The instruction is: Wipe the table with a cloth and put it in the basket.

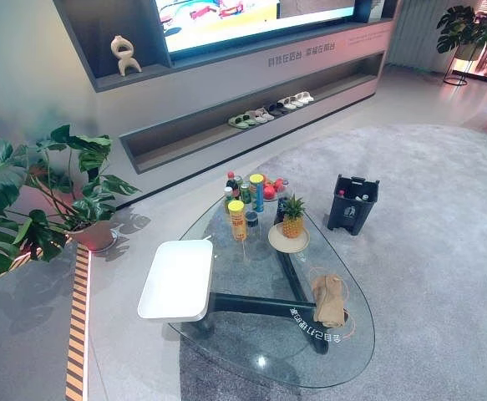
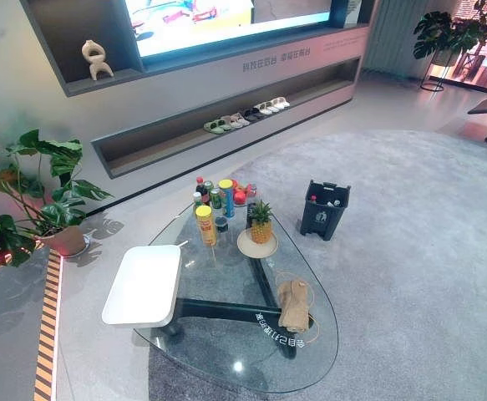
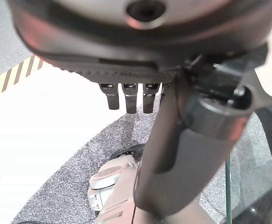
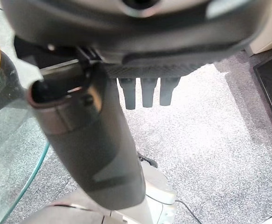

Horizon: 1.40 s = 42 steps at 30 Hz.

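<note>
A tan cloth lies crumpled on the glass table, near its right edge. The dark basket stands on the grey carpet beyond the table's far right side, with bottles in it. My left hand hangs by the table's edge above the carpet, its fingers relaxed and holding nothing. My right hand hangs the same way on the other side, fingers relaxed and empty. Both hands are well away from the cloth.
A white tray-like slab sits on the table's left side. Several bottles and cans and a pineapple on a plate crowd the far end. A potted plant stands at the left, and a low shelf with shoes runs along the wall.
</note>
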Available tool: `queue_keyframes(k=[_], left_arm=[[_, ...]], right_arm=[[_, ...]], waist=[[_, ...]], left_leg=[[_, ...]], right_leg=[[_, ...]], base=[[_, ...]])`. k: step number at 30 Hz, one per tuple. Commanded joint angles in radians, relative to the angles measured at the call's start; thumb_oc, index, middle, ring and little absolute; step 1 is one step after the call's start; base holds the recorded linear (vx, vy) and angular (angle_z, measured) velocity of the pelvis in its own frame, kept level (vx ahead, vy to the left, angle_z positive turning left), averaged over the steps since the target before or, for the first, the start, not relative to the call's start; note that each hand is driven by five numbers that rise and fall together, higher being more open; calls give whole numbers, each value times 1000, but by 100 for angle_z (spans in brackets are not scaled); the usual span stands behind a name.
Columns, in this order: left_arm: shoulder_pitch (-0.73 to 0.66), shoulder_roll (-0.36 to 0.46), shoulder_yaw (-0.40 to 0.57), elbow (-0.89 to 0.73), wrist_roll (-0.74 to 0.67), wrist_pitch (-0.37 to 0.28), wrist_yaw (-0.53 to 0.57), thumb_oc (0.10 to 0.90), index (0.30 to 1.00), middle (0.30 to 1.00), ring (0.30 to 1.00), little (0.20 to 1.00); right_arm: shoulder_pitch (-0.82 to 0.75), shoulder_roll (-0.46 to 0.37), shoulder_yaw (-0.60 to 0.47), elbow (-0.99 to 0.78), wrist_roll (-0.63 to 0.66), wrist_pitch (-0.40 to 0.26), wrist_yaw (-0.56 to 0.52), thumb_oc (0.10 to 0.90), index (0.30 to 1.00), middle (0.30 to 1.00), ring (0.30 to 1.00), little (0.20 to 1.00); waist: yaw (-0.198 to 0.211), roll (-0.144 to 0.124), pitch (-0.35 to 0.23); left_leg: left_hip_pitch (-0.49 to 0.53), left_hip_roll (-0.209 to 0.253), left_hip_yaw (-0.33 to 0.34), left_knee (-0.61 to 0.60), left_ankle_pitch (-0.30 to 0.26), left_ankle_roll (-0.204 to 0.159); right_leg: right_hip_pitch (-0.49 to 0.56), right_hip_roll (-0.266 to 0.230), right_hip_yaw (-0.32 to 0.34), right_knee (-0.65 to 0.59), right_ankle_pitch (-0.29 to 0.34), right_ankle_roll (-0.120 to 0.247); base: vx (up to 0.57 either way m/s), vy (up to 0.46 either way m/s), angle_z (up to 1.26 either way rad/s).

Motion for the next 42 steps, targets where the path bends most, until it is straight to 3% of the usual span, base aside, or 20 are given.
queue_keyframes(k=[1,10,16,20,25,28,35,38,42], left_arm=[[-86,15,18,57,-26,-14,23,800,900,900,900,900],[-77,17,8,38,-66,-14,39,800,900,900,900,900],[-180,13,-43,-5,-150,-61,77,800,900,900,900,900],[-262,58,-35,-36,-233,-85,108,800,900,900,900,900],[-326,107,-11,-59,-310,-91,130,800,900,900,900,900],[-366,125,-8,-69,-348,-107,135,800,900,900,900,900],[-421,140,-13,-96,-371,-125,142,800,900,900,900,900],[-438,144,-16,-124,-370,-115,156,800,900,900,900,900],[-449,149,-25,-145,-385,-115,172,800,900,900,900,900]], right_arm=[[-49,-14,-31,56,37,1,-15,800,900,900,900,900],[-51,-31,-25,33,43,9,-18,800,900,900,900,900],[-158,-49,21,-2,74,20,-33,800,900,900,900,900],[-219,-70,46,-27,107,16,-54,800,900,900,900,900],[-240,-89,54,-50,139,17,-77,800,900,900,900,900],[-271,-102,60,-64,169,15,-99,800,900,900,900,900],[-337,-141,36,-93,213,-27,-167,800,900,900,900,900],[-371,-154,41,-118,198,-35,-203,800,900,900,900,900],[-393,-154,56,-135,174,-34,-220,800,900,900,900,900]], waist=[[35,-30,32],[35,-22,72],[23,-2,207],[15,1,293],[21,0,332],[33,4,367],[29,-7,443],[27,-15,462],[25,-15,477]], left_leg=[[47,-58,38,5,-133,21],[-7,-61,36,5,-109,20],[-173,-71,31,5,-50,35],[-263,-72,36,5,-22,34],[-306,-80,28,5,-10,28],[-338,-84,23,5,18,22],[-549,-106,18,293,-30,21],[-671,-97,19,440,-73,27],[-758,-80,19,544,-117,37]], right_leg=[[-81,-15,-14,4,50,41],[-135,-12,5,4,72,45],[-313,-2,34,4,127,33],[-403,8,43,4,148,28],[-437,3,25,6,151,26],[-492,-2,1,69,135,18],[-677,-21,-11,314,70,-2],[-793,-18,6,438,35,-11],[-886,-4,25,533,-2,-24]], base=[[0,0,0],[4,5,0],[-233,18,-1],[-158,24,-4],[-60,12,-4],[-106,37,-2],[-118,0,-2],[-77,-28,12],[-27,-36,3]])
